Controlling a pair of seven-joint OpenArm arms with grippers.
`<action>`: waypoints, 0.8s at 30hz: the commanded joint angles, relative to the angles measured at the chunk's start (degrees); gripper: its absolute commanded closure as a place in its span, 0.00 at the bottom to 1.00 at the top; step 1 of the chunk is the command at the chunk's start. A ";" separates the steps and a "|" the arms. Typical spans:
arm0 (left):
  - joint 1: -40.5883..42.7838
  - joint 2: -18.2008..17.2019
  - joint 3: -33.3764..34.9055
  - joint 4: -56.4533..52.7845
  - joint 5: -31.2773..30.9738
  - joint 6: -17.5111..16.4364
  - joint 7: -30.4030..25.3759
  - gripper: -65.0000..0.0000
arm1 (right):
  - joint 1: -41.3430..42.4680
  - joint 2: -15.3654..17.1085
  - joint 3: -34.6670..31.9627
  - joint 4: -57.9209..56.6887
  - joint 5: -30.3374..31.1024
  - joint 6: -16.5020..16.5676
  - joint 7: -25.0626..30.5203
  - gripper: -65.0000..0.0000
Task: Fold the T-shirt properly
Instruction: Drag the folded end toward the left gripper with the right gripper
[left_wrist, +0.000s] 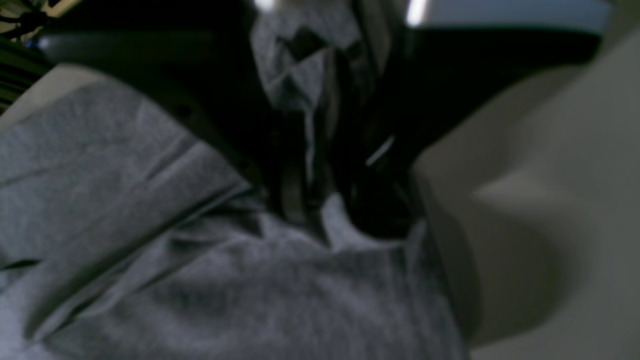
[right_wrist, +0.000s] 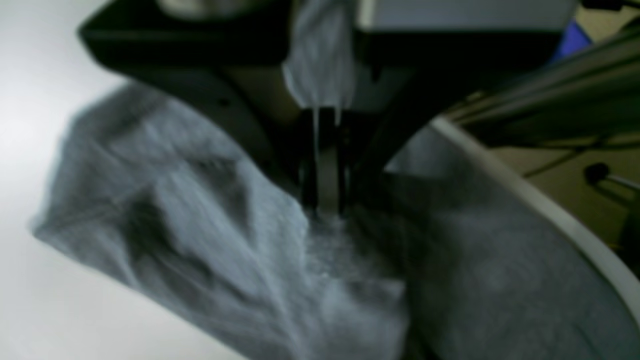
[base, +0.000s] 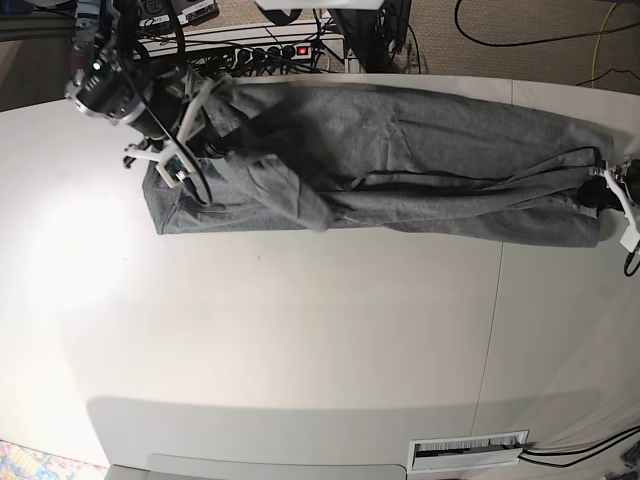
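Observation:
The grey T-shirt (base: 420, 150) lies stretched sideways along the far part of the white table (base: 300, 330), bunched into long folds. My right gripper (base: 215, 148) is at the shirt's left end and is shut on a fold of it; in the right wrist view the cloth (right_wrist: 200, 240) is pinched between the black fingers (right_wrist: 307, 190) of that gripper (right_wrist: 325, 210). My left gripper (base: 597, 190) is at the shirt's right end, by the table's right edge. In the left wrist view this gripper (left_wrist: 320, 210) is partly open around a gathered ridge of the shirt (left_wrist: 150, 225).
A power strip and cables (base: 270, 50) run behind the table's far edge. A seam (base: 495, 300) crosses the table from far to near on the right. A white slotted plate (base: 468, 450) sits at the near edge.

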 joint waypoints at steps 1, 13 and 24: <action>-0.87 -1.88 -0.48 0.52 -1.07 -0.30 -0.90 0.78 | -1.22 0.68 1.66 1.92 1.29 0.28 1.33 1.00; -0.87 -1.88 -0.48 0.52 -1.07 -0.30 -0.90 0.78 | -3.89 0.98 9.44 3.34 -4.15 0.26 1.22 1.00; -0.90 -1.88 -0.48 0.52 -1.07 -0.30 -1.97 0.78 | -2.97 0.13 9.70 3.37 -1.99 0.17 8.79 0.76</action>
